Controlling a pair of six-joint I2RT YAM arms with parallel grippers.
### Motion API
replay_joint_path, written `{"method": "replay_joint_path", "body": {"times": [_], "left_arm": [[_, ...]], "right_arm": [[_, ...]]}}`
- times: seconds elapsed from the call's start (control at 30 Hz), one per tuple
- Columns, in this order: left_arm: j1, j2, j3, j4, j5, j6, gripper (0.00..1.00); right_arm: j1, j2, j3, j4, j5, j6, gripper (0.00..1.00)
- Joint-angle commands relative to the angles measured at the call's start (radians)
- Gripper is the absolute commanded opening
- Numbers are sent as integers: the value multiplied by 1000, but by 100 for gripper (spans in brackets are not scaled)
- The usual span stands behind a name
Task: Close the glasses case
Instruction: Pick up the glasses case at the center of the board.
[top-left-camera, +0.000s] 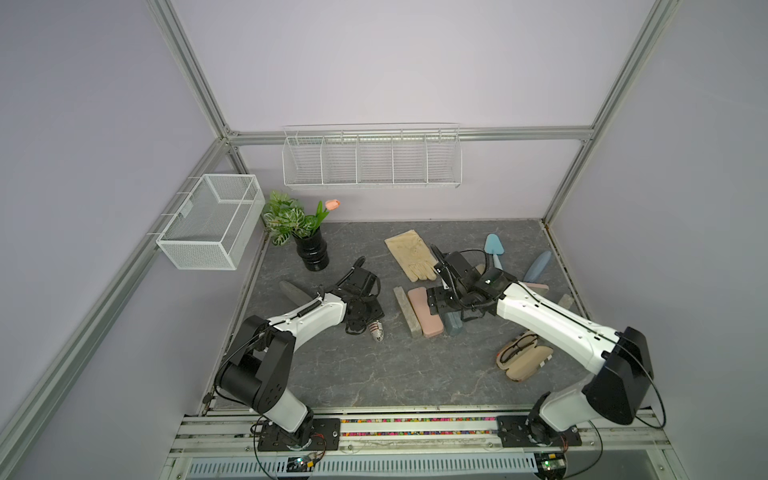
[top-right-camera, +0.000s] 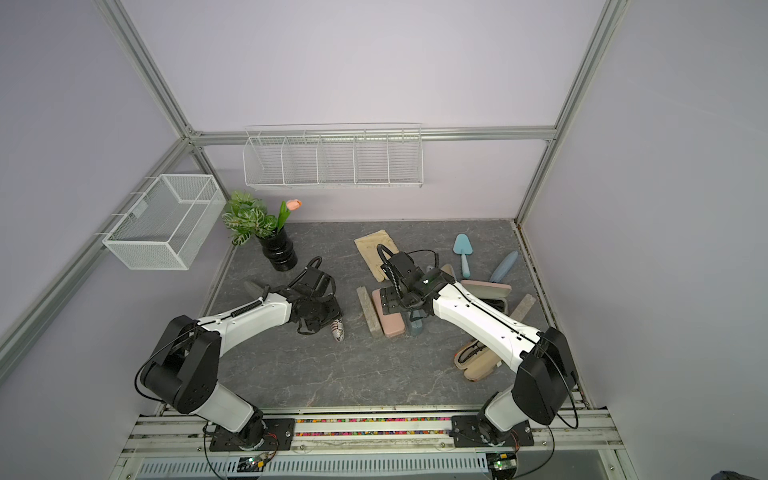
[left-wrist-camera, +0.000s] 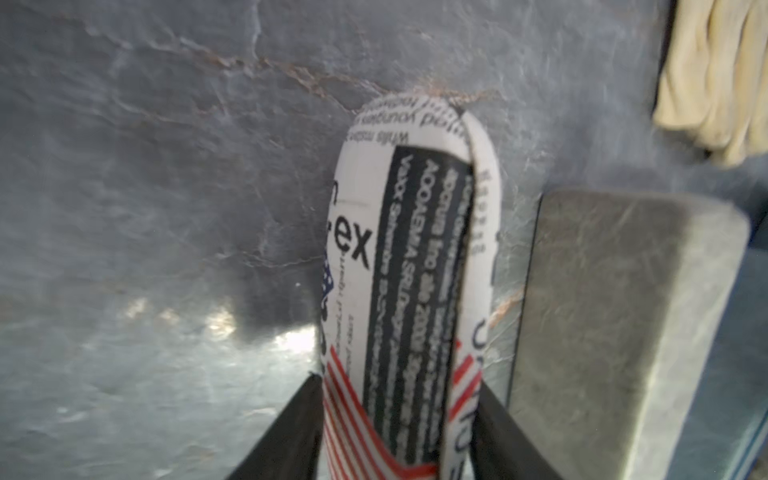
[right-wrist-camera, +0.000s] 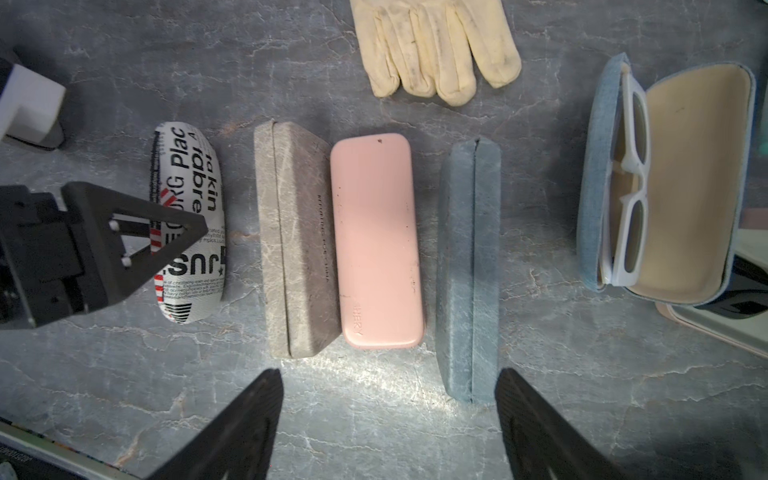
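Observation:
A newsprint-patterned glasses case lies on the grey table, its lid down, also seen in a top view and the right wrist view. My left gripper is closing on it, one finger against each long side. My right gripper hangs open and empty over bare table, just short of a grey case, a pink case and a blue-grey case, all closed. Beyond them a blue denim case stands open with white glasses inside.
A tan case with black glasses lies open beneath my right arm. A cream glove, a blue trowel and another blue case lie further back. A black vase with plants stands back left.

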Motion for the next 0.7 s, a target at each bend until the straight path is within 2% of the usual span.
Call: {"method": "replay_joint_path", "body": {"times": [0.0,0.07,0.2,0.33,0.47,0.67], "left_arm": [[-10,18,37,-24,-28,1,38],[-10,26,52,-44,-48,6,33],[-9,44,93,-95,-96,20,29],[6,66,143,-166,-155,30,29],[61,81,193,-242,-211,43,29],[130,122,257,-274,-236,83,29]], "right_arm": [[-23,-41,-27,26,-5,16,84],[-38,-51,-36,27,-8,10,84],[-72,-65,-45,31,-16,-6,84],[-122,-68,-39,23,-25,-37,84],[-208,-58,-13,19,-40,-75,85],[-341,36,58,-1,-77,-138,85]]}}
